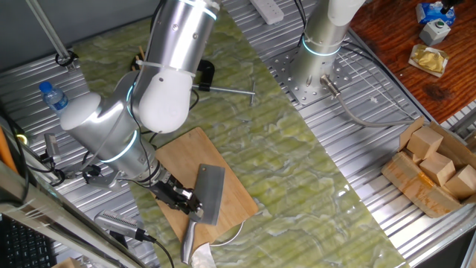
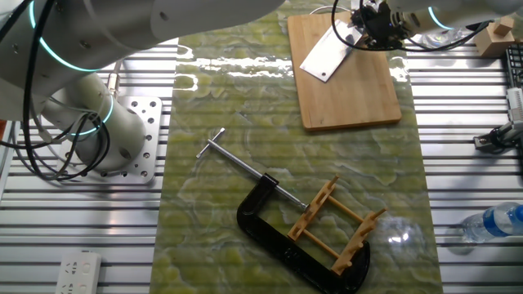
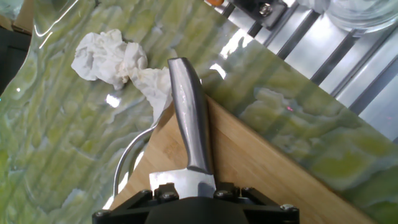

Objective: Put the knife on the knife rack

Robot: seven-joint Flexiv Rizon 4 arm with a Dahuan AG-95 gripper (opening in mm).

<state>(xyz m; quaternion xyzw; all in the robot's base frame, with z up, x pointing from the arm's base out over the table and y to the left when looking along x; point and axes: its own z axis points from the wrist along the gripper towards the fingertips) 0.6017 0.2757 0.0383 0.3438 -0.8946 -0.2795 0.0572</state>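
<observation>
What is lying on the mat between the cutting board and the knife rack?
In the other fixed view, only bare green mat lies between the cutting board and the knife rack; the black C-clamp's screw bar passes just left.

This is a robotics laboratory, not a real kitchen: the bench [image 1: 349,141] is made of ribbed aluminium profiles, and only a green marble-pattern mat [image 2: 245,188] lies over its middle part. Far from the gripper [image 1: 186,199], a second arm's base [image 1: 316,71] is bolted to a perforated steel plate, with cables [image 1: 357,112] running over the metal. A power strip [image 2: 78,272], a water bottle [image 1: 52,95] and a carton of wooden blocks [image 1: 435,167] stand around the edges, well apart from the gripper.
</observation>
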